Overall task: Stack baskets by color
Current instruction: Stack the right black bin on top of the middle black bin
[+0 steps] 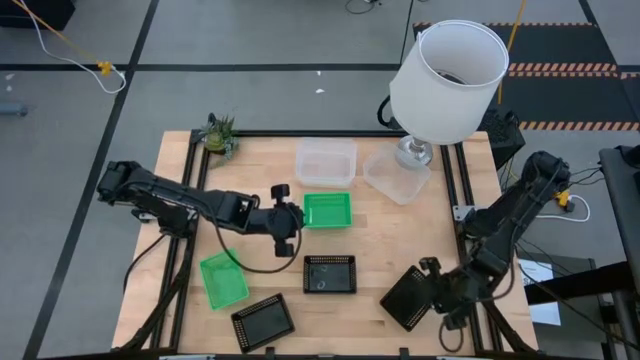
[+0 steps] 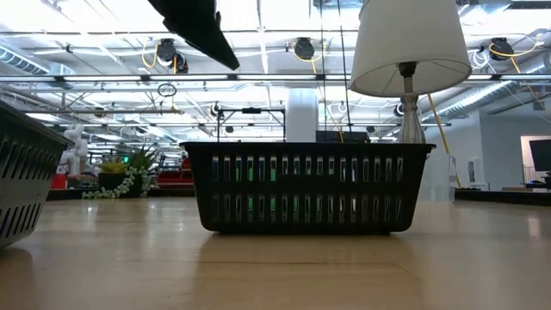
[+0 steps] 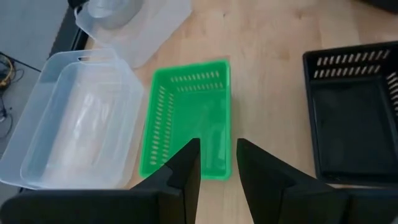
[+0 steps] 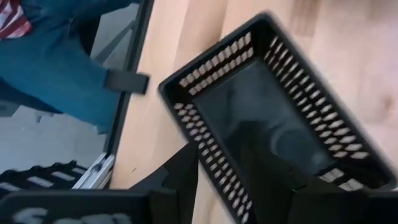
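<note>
Two green baskets lie flat on the table, one at the middle point(image 1: 327, 210) point(image 3: 193, 118) and one at the near left point(image 1: 222, 280). Two black baskets rest on their bottoms near the front point(image 1: 330, 273) point(image 1: 263, 320). A third black basket point(image 1: 406, 298) point(image 4: 280, 124) is at the near right. Two clear baskets point(image 1: 325, 160) point(image 1: 395, 175) sit at the far side. My left gripper point(image 1: 297, 222) point(image 3: 217, 162) hovers open over the middle green basket's left end, holding nothing. My right gripper point(image 1: 432, 288) point(image 4: 219, 180) is open at the third black basket. My right gripper comes slanting down from the table's right at the black basket's perforated wall point(image 4: 211, 155), near one corner. Whether either finger touches the wall, I cannot tell.
A big white lampshade point(image 1: 447, 80) on a glass lamp base stands at the far right, partly over one clear basket. A small plant point(image 1: 220, 135) sits at the far left corner. A person in jeans point(image 4: 56, 68) stands beyond the table's edge in the right wrist view.
</note>
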{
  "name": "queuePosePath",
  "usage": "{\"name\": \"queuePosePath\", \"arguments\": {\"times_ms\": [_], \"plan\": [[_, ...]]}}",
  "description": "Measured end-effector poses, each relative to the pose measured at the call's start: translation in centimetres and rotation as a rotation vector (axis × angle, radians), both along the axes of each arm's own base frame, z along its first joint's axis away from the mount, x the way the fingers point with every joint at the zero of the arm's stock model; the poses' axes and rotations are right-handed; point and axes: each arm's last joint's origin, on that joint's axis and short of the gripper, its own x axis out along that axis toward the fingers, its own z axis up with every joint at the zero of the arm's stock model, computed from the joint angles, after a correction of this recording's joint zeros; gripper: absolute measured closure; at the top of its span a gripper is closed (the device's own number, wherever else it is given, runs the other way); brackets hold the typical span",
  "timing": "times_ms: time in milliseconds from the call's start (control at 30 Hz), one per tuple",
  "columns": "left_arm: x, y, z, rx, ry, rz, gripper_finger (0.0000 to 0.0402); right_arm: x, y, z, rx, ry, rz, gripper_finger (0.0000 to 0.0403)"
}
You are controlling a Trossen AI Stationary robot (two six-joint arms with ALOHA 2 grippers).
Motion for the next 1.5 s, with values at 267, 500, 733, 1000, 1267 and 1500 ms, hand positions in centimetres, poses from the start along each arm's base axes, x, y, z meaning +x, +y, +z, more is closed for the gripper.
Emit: {"name": "queuePosePath", "arguments": {"times_ms": [267, 500, 733, 1000, 1267, 1500], "plan": [[0.0, -0.2, 0.0, 0.000, -0.002, -0.008, 0.0295, -1.5, 1.4, -1.9, -0.054, 0.052, 0.067, 0.0281], [0.1, -0.2, 0.1, -0.001, -0.015, -0.010, 0.0295, -2.0, 1.1, -4.3, -0.141, 0.099, 0.096, 0.0278], [0.2, -0.2, 0.1, -0.003, -0.022, -0.011, 0.0295, -2.1, 0.8, -5.3, -0.193, 0.104, 0.152, 0.0325], [-0.2, -0.1, -0.2, 0.005, 0.032, -0.006, 0.0295, -2.0, 0.9, -5.1, -0.189, 0.105, 0.139, 0.0386], [-0.5, -0.1, -0.5, -0.001, 0.064, 0.012, 0.0295, -0.4, 1.4, -1.3, -0.135, 0.096, -0.032, 0.0394], [-0.9, 0.1, -0.7, 0.015, 0.103, 0.050, 0.0295, 2.1, 1.1, 4.0, -0.133, -0.077, -0.241, 0.0396]]}}
